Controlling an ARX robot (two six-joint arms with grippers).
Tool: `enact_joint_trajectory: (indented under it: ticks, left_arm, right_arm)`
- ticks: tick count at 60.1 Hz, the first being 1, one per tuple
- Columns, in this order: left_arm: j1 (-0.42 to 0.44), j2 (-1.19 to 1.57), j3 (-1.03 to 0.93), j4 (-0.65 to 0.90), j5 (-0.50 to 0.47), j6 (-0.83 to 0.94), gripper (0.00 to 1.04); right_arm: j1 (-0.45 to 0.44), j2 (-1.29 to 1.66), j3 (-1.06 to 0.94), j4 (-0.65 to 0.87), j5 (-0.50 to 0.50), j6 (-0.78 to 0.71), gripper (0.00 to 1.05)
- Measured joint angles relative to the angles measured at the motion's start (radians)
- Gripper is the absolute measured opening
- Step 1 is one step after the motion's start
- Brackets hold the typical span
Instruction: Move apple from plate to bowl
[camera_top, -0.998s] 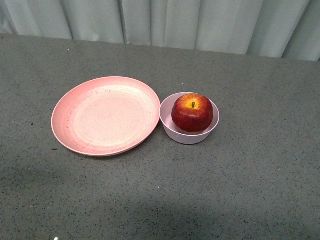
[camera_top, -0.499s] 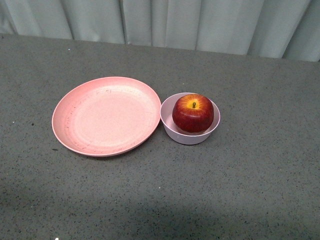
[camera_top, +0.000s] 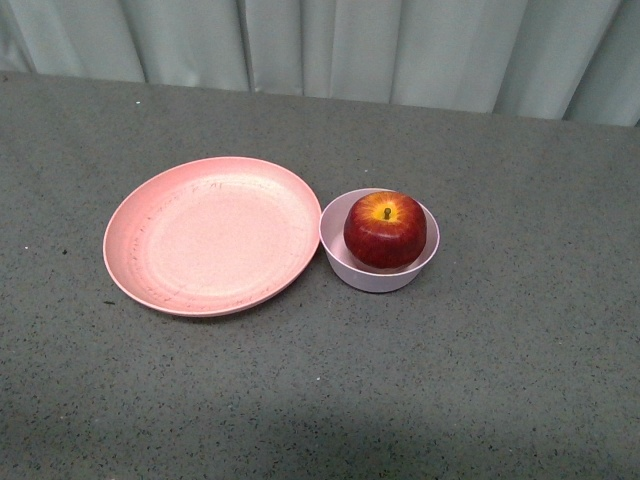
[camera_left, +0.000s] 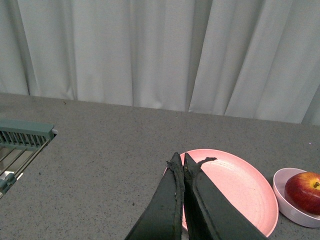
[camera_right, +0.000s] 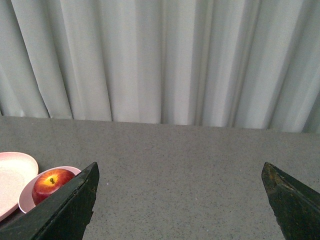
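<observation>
apple (camera_top: 385, 229): dark red, glossy, yellow-orange patch round the short stem, stem up. Sits inside the bowl, top half sticks out above the rim. Also seen in left wrist view (camera_left: 304, 192) and right wrist view (camera_right: 52, 184), in the bowl both times.
bowl (camera_top: 360, 274): small, pale pink, upright on the tabletop. At 3 o'clock of the plate, rims touching or just about, cannot tell which.
plate (camera_top: 210, 236): wide, shallow, salmon pink, faint speckles, lies flat, nothing on it. At 9 o'clock of the bowl.
tabletop (camera_top: 480, 380): dark grey, speckled, carries plate and bowl.
curtain (camera_top: 330, 45): pale grey-white folds along the far edge, at 12 o'clock of everything.
left claw (camera_left: 180, 162): seen in left wrist view only. Two dark fingers (camera_left: 172, 200) pressed together, clenched, nothing between them. Tips overlap the plate near its far rim in that view; not touching it. Well apart from the apple.
right claw (camera_right: 180, 200): seen in right wrist view only. Released, two dark fingers (camera_right: 75, 205) spread wide to the two sides of the picture, nothing held. One finger overlaps the edge of the bowl in that view; no contact.
metal rack (camera_left: 20, 142): grey-green slatted thing at the tabletop edge, left wrist view, far from the plate.
front view: neither arm shows.
</observation>
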Motion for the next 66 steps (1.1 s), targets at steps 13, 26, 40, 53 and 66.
enact_joint_trajectory:
  ticks: [13, 26, 40, 53, 66]
  left_arm:
    - [0.000, -0.095, 0.000, -0.093, 0.000, 0.000, 0.04]
    - [0.000, -0.161, 0.000, -0.159, 0.000, 0.000, 0.04]
    - [0.000, -0.272, 0.000, -0.296, 0.001, 0.000, 0.04]
    - [0.000, -0.369, 0.000, -0.375, 0.003, 0.001, 0.04]
    - [0.000, -0.370, 0.000, -0.375, 0.003, 0.001, 0.28]
  right_arm:
    - [0.000, 0.000, 0.000, 0.000, 0.000, 0.000, 0.95]
    - [0.000, 0.000, 0.000, 0.000, 0.000, 0.000, 0.95]
    - [0.000, 0.000, 0.000, 0.000, 0.000, 0.000, 0.95]
    - [0.000, 0.000, 0.000, 0.000, 0.000, 0.000, 0.95]
    - [0.000, 0.000, 0.000, 0.000, 0.000, 0.000, 0.95]
